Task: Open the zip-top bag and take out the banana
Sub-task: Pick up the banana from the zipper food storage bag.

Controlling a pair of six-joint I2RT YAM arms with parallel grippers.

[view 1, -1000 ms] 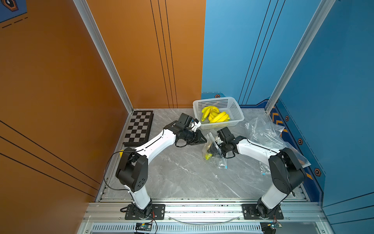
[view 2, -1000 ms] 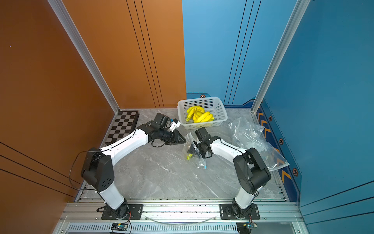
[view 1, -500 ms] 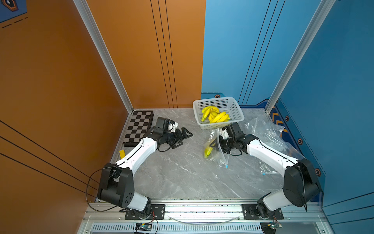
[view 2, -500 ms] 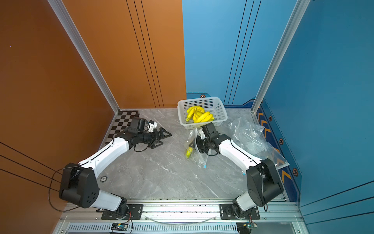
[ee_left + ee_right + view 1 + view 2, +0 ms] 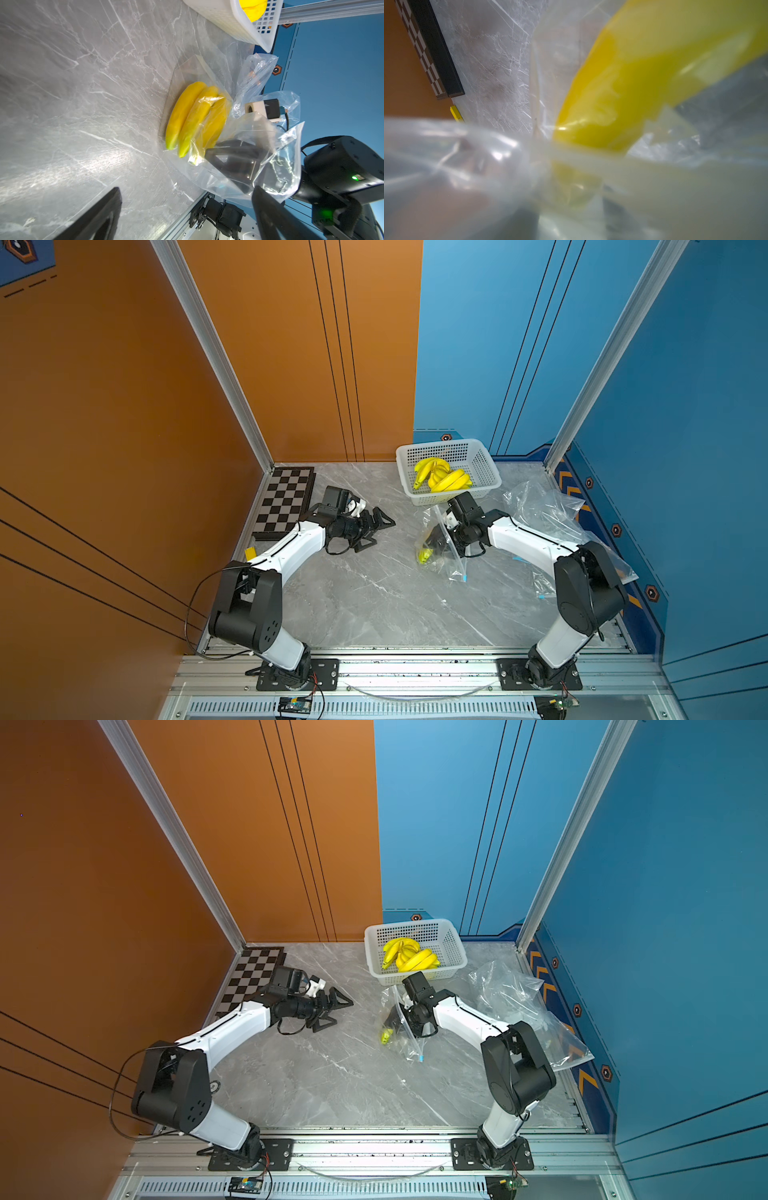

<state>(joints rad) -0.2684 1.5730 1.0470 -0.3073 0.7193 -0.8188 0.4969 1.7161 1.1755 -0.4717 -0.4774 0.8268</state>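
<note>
- My left gripper (image 5: 379, 534) gapes wide, holding nothing.
- My right gripper (image 5: 436, 537) sits inside the clear plastic zip-top bag (image 5: 452, 566), by the yellow banana bunch (image 5: 187, 118); its grip I cannot tell.

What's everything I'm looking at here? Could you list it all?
zip-top bag: one, clear, table centre
bagged bananas: bunch of three, yellow, inside it
basket: one, white, back of table
basket bananas: several, yellow, heaped inside
chessboard: one, dark-and-light checks, back left corner
loose plastic bags: heap, clear, right edge
table: one, grey marble
left gripper: one, black, open, empty, near the chessboard
right gripper: one, black, reaching inside the zip-top bag
</note>
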